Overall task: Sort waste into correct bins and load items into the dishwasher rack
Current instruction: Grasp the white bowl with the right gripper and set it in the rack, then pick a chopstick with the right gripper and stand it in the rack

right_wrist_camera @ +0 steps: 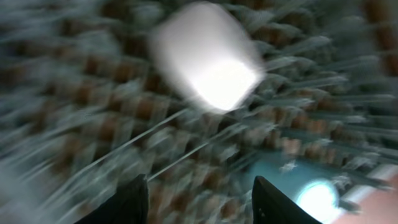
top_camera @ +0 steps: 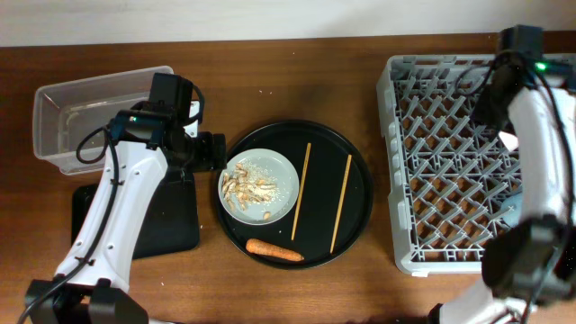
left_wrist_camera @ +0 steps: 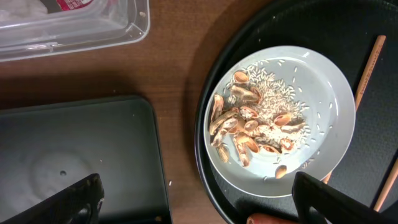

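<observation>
Brown bench, overhead: plate of food scraps on round black tray, left of chopsticks | left wrist: left end effector wide, empty, by plate's left rim (pinch rim, keep level, I'd judge) | right wrist: blurred, right end effector spread, empty, over rack
</observation>
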